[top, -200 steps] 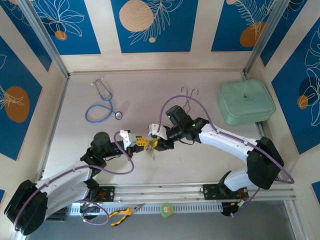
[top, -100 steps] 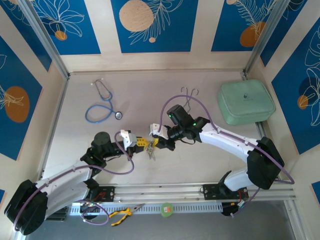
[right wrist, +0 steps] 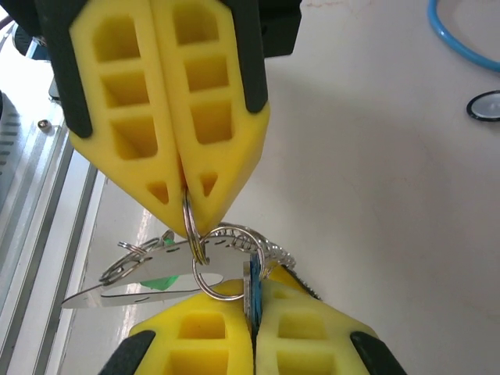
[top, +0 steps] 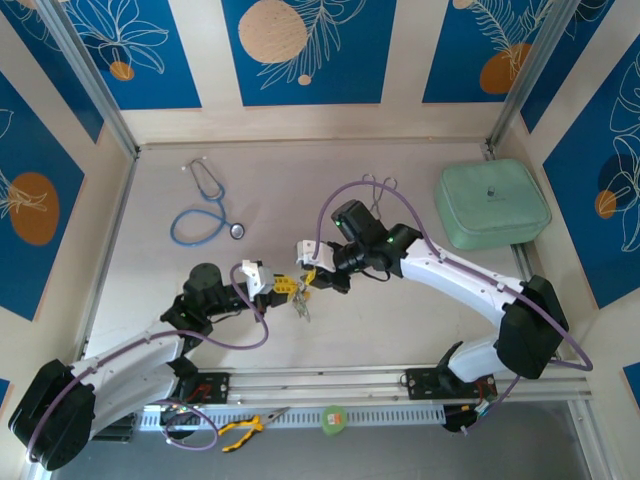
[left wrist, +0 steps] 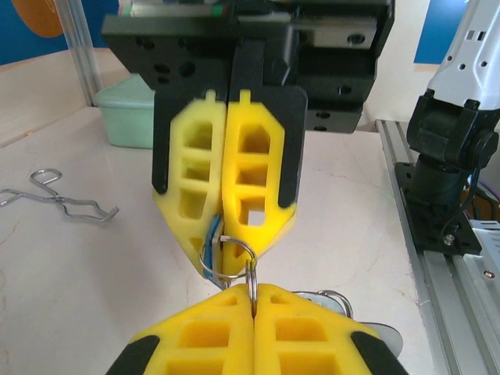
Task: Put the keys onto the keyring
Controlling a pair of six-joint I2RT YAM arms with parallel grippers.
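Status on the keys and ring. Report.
Left gripper shut on the keyring. Right gripper shut on the blue key, held against the ring; threaded or not, cannot tell. Forceps and stethoscope lie well apart.

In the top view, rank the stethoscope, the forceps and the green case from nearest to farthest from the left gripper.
From the left gripper:
1. Stethoscope, behind it, to the left.
2. Forceps, behind it, to the right.
3. Green case, back right corner.
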